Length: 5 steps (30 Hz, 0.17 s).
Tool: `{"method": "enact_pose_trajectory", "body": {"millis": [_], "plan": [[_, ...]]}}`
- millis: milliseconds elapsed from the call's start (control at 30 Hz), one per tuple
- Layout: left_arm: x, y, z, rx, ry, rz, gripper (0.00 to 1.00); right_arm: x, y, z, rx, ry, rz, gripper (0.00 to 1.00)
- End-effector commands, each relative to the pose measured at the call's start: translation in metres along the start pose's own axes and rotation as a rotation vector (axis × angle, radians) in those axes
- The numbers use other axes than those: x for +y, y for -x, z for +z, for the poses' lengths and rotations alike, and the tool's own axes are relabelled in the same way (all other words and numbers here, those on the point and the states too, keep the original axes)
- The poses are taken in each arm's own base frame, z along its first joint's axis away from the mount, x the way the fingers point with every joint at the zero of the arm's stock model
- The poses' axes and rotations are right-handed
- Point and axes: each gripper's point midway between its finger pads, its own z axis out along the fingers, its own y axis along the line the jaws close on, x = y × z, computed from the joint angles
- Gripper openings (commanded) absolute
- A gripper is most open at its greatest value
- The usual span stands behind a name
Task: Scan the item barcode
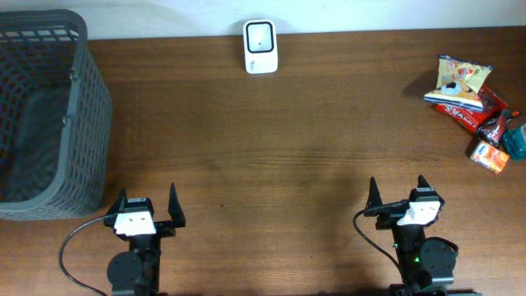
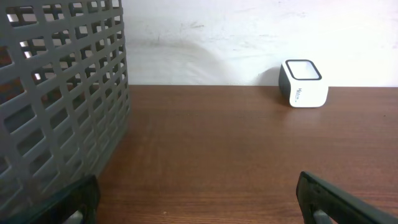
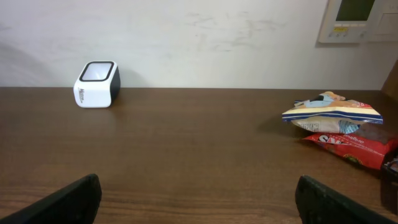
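The left gripper [image 1: 148,197] and the right gripper [image 1: 397,187] sit low over the near edge of the table [image 1: 271,156], a smooth dark-brown top with a wood grain. Each points straight ahead, its slim black pointed fingers spread wide with nothing between them.

Near the left gripper, ahead and to its left, stands a grey plastic basket [image 1: 89,107] whose stiff walls form a square lattice.

Farther ahead and off to the right of the right gripper, well apart from it, lies a loose heap of items. A small orange box [image 1: 489,156] is nearest. Beyond it is a glossy red packet [image 1: 475,113], overlapped by a puffy, crinkled bag [image 1: 459,80] printed in yellow, white and blue.

Farthest, at the table's back edge by the pale wall, sits the scanner [image 1: 260,47], a rounded white block with dark sides and a glassy window. It is ahead-right of the left gripper and ahead-left of the right gripper.
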Motion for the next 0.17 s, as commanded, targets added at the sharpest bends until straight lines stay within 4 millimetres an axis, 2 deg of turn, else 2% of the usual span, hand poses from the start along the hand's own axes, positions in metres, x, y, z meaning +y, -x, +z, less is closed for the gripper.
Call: {"method": "enact_pose_trajectory", "body": {"millis": [0, 133], "plan": [[-0.0005, -0.0023, 0.0001, -0.001, -0.005, 0.015, 0.99, 0.0001, -0.0033, 0.0003, 0.004, -0.002, 0.011, 0.99], [-0.0005, -0.0023, 0.0001, -0.001, -0.005, 0.015, 0.99, 0.0001, -0.0033, 0.0003, 0.004, -0.002, 0.011, 0.99]]}}
